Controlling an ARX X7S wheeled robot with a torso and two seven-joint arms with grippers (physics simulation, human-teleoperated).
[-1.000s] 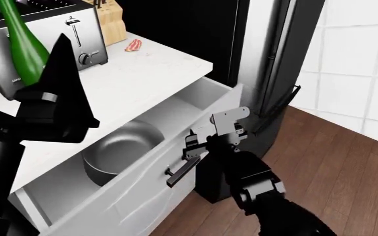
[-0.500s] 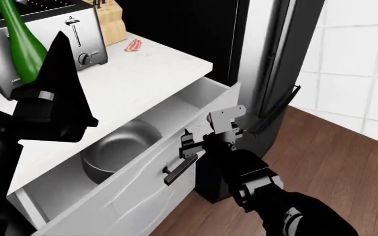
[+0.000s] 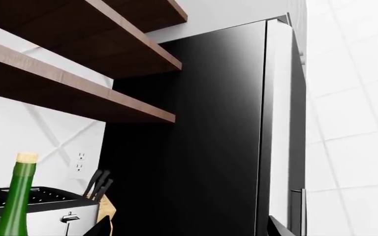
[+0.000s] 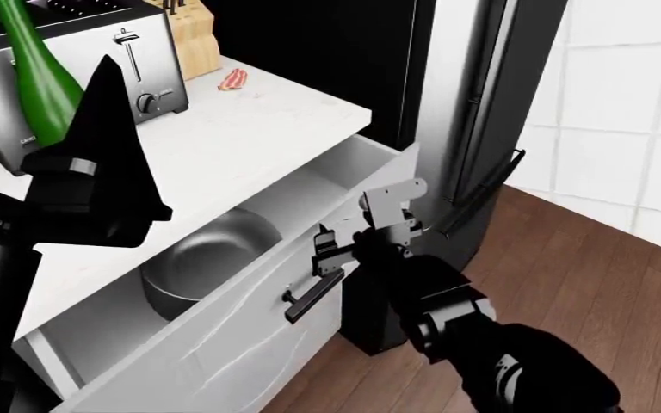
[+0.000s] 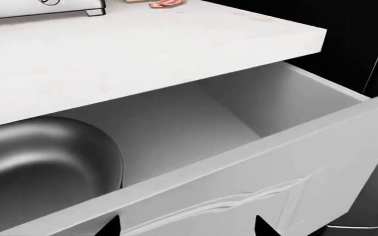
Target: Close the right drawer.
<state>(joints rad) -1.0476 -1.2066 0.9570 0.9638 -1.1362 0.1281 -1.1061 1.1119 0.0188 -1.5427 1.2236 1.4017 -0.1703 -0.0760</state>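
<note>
My right gripper [image 4: 360,234], its jaws apart, presses the framed front of the wide white drawer [image 4: 238,323], which stands well open under the white counter [image 4: 250,129] with a grey metal bowl [image 4: 199,267] inside, and I judge an off-centre push beside the short black bar handle [image 4: 311,298] could make me slip.

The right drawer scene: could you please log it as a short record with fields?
drawer state: right drawer open, pulled well out from under the countertop
drawer contents: metal bowl at one end, the rest bare grey
handle: black bar handle on the front panel
right gripper: right gripper against the top edge of the drawer front, beside the handle; jaws unclear
left gripper: left gripper raised over the countertop; jaws unclear
on countertop: green bottle, toaster, knife block, bacon
</note>
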